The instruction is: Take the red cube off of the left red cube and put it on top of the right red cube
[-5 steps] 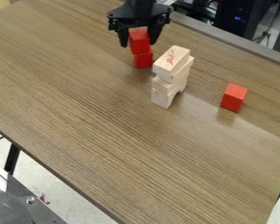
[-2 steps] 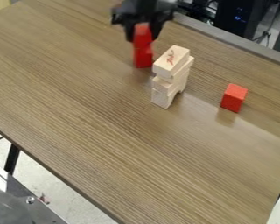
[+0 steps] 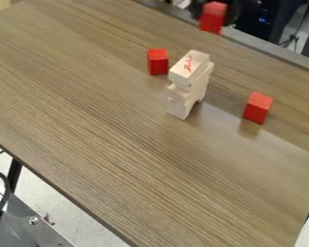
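Black two-finger tool (image 3: 212, 20) pinches the raised red cube (image 3: 212, 18) near the view's top edge; you carry it high past the pale wooden block stack (image 3: 189, 77), centre over the right-hand red cube (image 3: 258, 108), lower squarely, release.

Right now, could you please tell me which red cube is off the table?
The topmost cube, raised in the air; the left cube and right cube rest on the table.

On table (image 3: 118, 144), block stack (image 3: 188, 79), left cube (image 3: 158, 61) behind-left, right cube (image 3: 258, 108) to right
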Robot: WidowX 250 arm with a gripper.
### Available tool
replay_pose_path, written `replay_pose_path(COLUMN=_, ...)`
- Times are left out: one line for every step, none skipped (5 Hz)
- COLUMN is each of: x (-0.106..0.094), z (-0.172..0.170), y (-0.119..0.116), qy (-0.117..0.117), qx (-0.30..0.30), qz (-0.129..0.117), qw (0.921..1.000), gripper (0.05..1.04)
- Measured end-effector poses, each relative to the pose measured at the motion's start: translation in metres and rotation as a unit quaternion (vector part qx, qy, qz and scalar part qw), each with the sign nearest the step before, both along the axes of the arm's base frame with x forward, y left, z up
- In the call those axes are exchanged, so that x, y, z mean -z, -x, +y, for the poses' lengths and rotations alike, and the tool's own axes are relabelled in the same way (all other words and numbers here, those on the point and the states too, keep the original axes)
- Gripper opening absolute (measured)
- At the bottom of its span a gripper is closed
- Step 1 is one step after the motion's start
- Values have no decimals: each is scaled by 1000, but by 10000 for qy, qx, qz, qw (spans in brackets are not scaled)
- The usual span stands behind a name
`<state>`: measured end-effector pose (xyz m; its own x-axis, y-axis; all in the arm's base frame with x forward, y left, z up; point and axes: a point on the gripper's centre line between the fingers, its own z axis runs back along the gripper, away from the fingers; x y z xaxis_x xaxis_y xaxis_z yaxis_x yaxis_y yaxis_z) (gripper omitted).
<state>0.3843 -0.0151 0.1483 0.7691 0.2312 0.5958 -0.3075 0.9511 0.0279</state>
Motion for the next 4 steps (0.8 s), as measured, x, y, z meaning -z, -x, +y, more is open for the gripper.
replay_pose_path(x=-3, z=-33, y=10, qy=-106, qx=631, qz=-40, qw=9979, gripper=582)
replay_pose_path(x=8, z=-61, y=19, qy=326, qx=1361, qz=162, qw=9900, gripper=582)
replay_pose_path(x=25, z=-74, y=16, qy=885, qx=1777, qz=351, qw=9795, gripper=582)
replay_pose_path(x=35, z=-76, y=13, qy=858, qx=1766, qz=388, qw=9798, gripper=582)
